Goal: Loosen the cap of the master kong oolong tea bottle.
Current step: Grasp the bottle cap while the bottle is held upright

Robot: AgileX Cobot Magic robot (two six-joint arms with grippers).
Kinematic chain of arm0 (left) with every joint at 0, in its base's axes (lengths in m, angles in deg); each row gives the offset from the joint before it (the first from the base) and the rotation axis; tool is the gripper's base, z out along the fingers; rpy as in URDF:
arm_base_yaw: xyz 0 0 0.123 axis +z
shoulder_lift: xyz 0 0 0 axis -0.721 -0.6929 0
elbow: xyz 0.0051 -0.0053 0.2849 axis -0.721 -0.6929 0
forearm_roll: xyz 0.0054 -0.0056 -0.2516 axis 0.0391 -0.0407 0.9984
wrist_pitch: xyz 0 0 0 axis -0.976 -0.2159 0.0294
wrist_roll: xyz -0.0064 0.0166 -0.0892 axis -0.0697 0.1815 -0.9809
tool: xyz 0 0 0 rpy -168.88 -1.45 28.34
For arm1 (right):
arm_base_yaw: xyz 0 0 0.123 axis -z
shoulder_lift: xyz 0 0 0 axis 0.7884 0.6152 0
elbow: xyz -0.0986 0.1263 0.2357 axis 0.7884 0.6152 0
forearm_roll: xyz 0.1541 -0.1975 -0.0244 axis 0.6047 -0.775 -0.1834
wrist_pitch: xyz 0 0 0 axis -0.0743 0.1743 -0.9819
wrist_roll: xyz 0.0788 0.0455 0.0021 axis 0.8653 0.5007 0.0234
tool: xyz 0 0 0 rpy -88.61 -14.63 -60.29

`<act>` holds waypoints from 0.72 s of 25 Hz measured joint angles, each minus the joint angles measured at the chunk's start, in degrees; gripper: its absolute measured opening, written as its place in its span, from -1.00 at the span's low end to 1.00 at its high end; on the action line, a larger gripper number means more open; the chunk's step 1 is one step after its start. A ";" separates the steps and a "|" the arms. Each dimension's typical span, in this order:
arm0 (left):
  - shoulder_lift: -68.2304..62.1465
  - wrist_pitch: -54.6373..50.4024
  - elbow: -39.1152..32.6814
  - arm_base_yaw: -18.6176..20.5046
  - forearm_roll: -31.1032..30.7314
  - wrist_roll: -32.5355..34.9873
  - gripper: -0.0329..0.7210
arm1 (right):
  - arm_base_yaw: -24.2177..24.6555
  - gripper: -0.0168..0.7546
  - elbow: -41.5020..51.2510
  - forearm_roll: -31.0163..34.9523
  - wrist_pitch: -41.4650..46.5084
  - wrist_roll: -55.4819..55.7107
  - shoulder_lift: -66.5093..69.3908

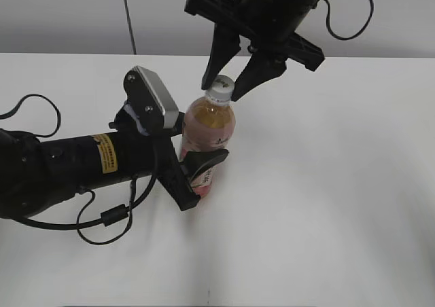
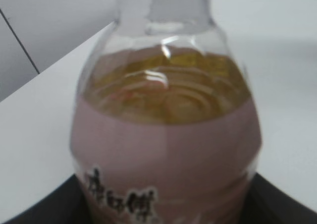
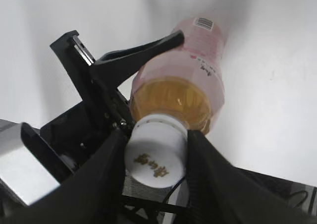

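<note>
- The slim clear plastic bottle of amber oolong tea with a pink printed label (image 1: 207, 134) is held leaning, its top tilted to the right, between the fingers of both arms.
- The left gripper (image 1: 197, 174) holds the lower labelled body: one black finger (image 3: 141, 55) lies across the pink label, its mate sits on the opposite side, and both press against the bottle wall.
- The right gripper (image 3: 156, 159) comes from above. Its two black tapered fingers (image 3: 106, 177) flank the small round white plastic screw cap (image 3: 156, 157), one on each side and at cap height.
- In the right wrist view both inner finger faces appear to touch the cap skirt; firm pinching cannot be confirmed, and the exterior view does not settle it.
- Handling judgement, bottle: the thin wall will probably flex under squeeze; the smooth glossy label film is likely slippery. The tea fills it to the shoulder, so moderate weight is expected.
- Handling judgement, cap: stiff, small, light. Its skirt is the proper contact zone for the upper fingers; any ribbing there is not resolved.
- Recommended hold: lower fingers at mid-label, where the body is cylindrical, not at the curved shoulder.
- Risk, as a judgement: if the lower hold is weak, the bottle may turn with the cap between the fingers.
</note>
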 joint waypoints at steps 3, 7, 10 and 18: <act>0.00 0.00 0.04 -0.07 0.07 0.00 0.16 | 0.00 -0.21 0.00 -0.33 0.00 -3.65 0.00; 0.00 -0.13 0.04 -0.08 0.07 0.04 0.16 | -0.18 -0.21 0.00 -1.03 0.00 -11.77 -0.07; 0.00 -0.13 0.04 -0.08 0.12 0.11 0.16 | -0.22 -0.21 0.00 -1.82 0.00 -18.55 -0.07; -0.39 -3.76 -0.17 -0.13 -0.16 0.46 0.15 | -0.28 -0.33 0.08 -14.16 0.50 -34.30 0.22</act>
